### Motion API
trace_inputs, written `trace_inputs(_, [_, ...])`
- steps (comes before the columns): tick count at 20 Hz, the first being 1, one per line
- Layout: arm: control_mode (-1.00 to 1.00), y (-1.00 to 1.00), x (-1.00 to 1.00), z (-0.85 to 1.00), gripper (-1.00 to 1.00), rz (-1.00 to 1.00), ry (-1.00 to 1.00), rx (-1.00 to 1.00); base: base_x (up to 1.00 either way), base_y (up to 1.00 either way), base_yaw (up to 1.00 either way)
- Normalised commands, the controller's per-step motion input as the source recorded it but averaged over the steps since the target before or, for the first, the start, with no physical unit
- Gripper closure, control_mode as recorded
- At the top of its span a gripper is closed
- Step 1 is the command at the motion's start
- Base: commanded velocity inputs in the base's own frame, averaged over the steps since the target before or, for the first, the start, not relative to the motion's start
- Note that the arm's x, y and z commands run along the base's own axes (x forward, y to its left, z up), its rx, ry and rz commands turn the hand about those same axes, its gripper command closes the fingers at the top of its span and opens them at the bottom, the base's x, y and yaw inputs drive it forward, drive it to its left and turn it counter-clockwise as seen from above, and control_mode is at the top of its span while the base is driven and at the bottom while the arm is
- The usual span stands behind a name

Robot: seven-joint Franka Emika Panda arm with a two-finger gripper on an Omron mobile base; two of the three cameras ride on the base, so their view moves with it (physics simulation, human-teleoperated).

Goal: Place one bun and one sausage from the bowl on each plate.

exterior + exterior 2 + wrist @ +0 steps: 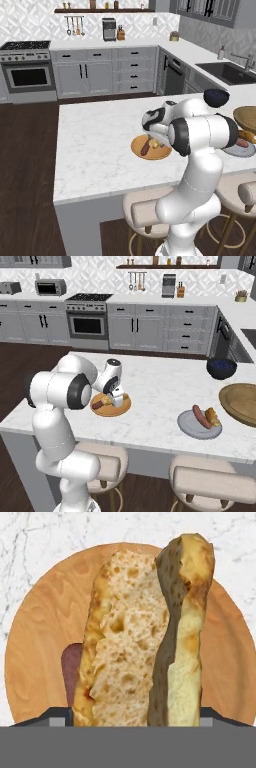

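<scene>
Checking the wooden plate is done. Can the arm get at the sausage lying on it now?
Probably not directly: the fingers are around the bun, which is beside the sausage on the wooden plate.

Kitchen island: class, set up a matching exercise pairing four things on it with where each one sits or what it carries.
Things:
1. orange-brown plate
2. grey plate
3. wooden bowl
4. dark blue bowl

Descriptions:
A. stands farther back on the counter, beyond the wooden bowl
B. lies under the pincer, with a bun and a sausage over it
C. wide and shallow, at the right edge of the right base view
D. carries one sausage and one bun, away from the arm

Pairs: 1-B, 2-D, 3-C, 4-A
</scene>
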Motion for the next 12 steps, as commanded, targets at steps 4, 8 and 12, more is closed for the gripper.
trace_inputs(4, [-1.00, 0.00, 0.00, 0.14, -1.00, 0.00, -0.02, 0.03, 0.00, 0.00, 0.00])
trace_inputs(8, [-1.00, 0.00, 0.00, 0.02, -1.00, 0.00, -0.04, 0.01, 0.00, 0.00, 0.00])
trace_inputs(12, [-1.00, 0.00, -0.30, 0.84, -1.00, 0.00, -0.22, 0.05, 0.00, 0.00, 0.00])
